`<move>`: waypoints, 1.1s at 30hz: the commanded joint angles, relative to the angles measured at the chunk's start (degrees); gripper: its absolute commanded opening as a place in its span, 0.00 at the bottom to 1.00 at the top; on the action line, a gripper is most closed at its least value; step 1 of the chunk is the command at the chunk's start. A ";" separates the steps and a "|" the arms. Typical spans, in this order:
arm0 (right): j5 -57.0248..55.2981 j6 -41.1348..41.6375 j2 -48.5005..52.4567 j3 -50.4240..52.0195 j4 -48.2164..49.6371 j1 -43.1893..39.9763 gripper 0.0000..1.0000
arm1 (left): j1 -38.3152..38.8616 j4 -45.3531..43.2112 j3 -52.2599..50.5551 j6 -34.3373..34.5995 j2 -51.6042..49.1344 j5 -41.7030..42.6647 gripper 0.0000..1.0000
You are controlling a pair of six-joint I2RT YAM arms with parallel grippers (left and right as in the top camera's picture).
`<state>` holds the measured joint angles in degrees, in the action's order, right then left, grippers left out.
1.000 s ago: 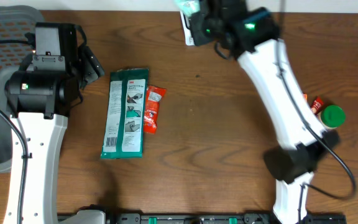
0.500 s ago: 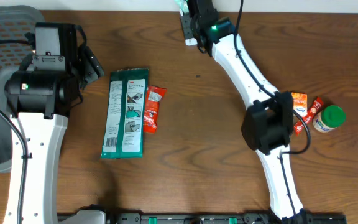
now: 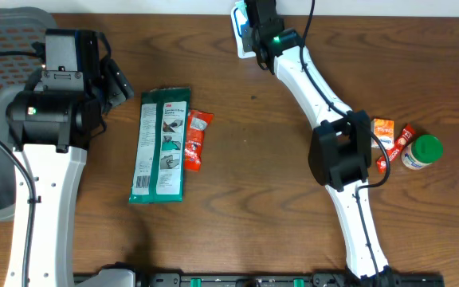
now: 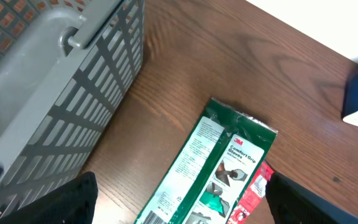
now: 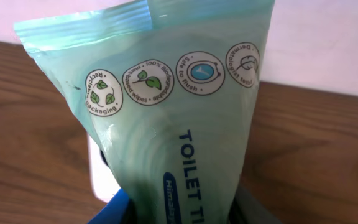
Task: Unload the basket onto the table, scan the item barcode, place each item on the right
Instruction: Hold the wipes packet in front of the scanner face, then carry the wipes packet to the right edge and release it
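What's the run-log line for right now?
left pincer: open, empty, beside glove pack | right pincer: shut on wipes pack, at far edge | scan: cannot tell
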<state>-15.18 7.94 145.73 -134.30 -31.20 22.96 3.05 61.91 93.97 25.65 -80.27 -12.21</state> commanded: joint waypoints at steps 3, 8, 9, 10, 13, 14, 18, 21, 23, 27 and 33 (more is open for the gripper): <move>-0.83 1.44 3.06 -0.90 1.20 -0.44 0.22 | -0.24 0.15 0.92 -0.11 -0.22 -0.72 0.87; 0.44 1.44 2.99 -0.92 1.60 -0.42 0.22 | -0.24 0.15 0.92 -0.11 -0.22 -0.72 0.87; 1.68 1.46 2.95 -0.94 1.27 -0.42 0.22 | -0.24 0.15 0.92 -0.11 -0.22 -0.72 0.87; 2.67 1.49 2.67 -0.98 0.83 -0.48 0.22 | -0.24 0.15 0.92 -0.11 -0.22 -0.72 0.87; 4.66 1.90 0.72 -1.03 -0.26 -0.94 0.24 | -0.26 0.15 0.92 -0.11 -0.22 -0.72 0.87; 5.05 1.88 -0.35 -1.03 -0.85 -1.14 0.25 | -0.24 0.15 0.92 -0.11 -0.22 -0.72 0.87; 5.27 1.88 -8.66 -1.03 -8.02 -1.55 0.27 | -0.24 0.17 0.92 -0.11 -0.22 -0.72 0.87; 5.20 1.86 -14.67 -1.03 -16.55 -1.55 0.27 | -0.24 0.17 0.92 -0.11 -0.22 -0.72 0.87; 5.18 1.84 -18.86 -1.03 -24.30 -1.62 0.25 | -0.24 0.15 0.92 -0.11 -0.22 -0.72 0.87; 5.09 1.62 -24.57 -1.03 -38.84 -2.19 0.21 | -0.24 0.17 0.92 -0.11 -0.22 -0.72 0.87; 5.18 2.86 -25.44 -0.11 -55.71 -5.27 0.26 | -0.24 0.15 0.92 -0.11 -0.22 -0.72 0.87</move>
<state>-9.82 9.04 117.34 -136.03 -83.68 20.18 3.05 61.91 93.97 25.65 -80.27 -12.21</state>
